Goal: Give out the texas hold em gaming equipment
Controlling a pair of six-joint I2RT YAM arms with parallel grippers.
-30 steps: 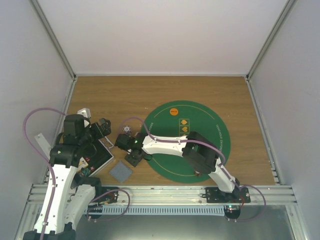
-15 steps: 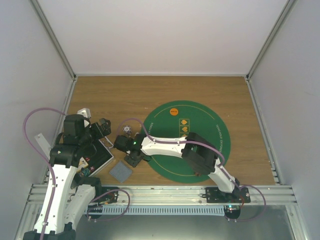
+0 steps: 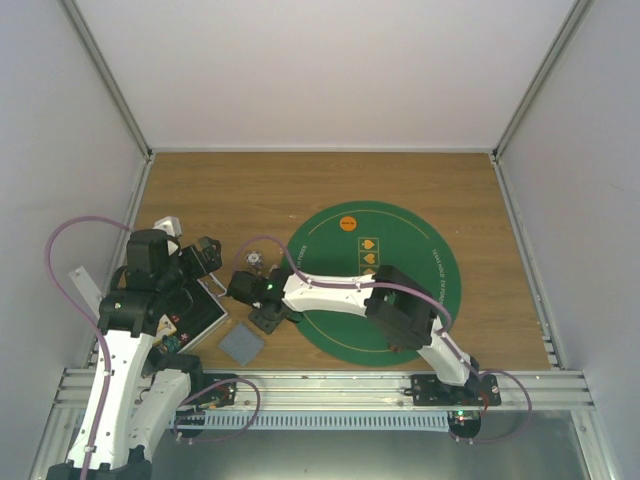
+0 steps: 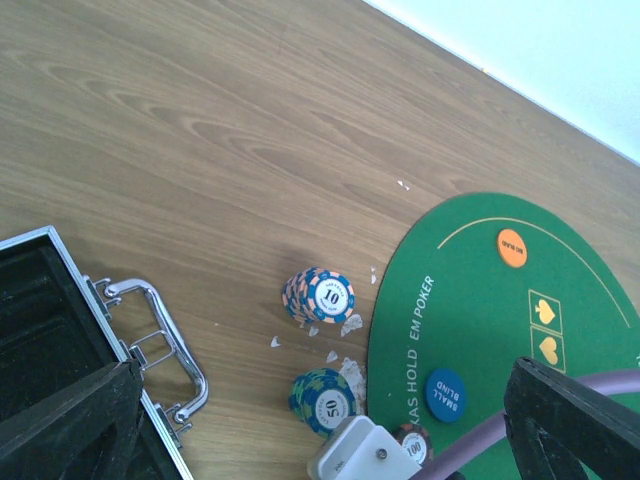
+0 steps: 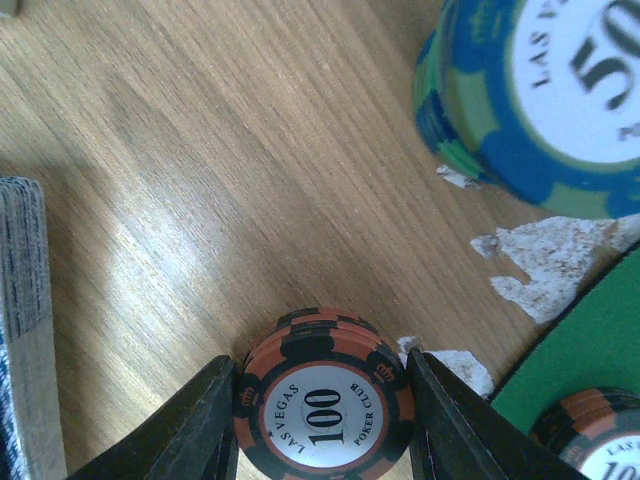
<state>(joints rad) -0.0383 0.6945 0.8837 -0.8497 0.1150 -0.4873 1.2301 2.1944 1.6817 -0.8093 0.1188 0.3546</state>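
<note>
My right gripper (image 5: 320, 368) is shut on a small stack of orange-black 100 chips (image 5: 322, 410), low over the wood just left of the green mat's edge (image 5: 590, 350). In the top view it (image 3: 268, 318) sits between the mat and the grey-backed card deck (image 3: 241, 343). A second 100 stack (image 5: 605, 440) rests on the mat. A blue-green 50 stack (image 4: 325, 400) and a blue-orange 10 stack (image 4: 320, 296) stand on the wood. A blue disc (image 4: 445, 393) and an orange disc (image 4: 511, 246) lie on the mat. My left gripper (image 3: 205, 255) hovers open and empty over the case.
The open black case (image 4: 50, 330) with a metal handle (image 4: 165, 335) lies at the left. The big green mat (image 3: 400, 300) covers the middle right. White flecks (image 5: 555, 255) are on the wood by the mat's edge. Walls enclose the table.
My right gripper has closed round the 100 chips. The left arm has not moved.
</note>
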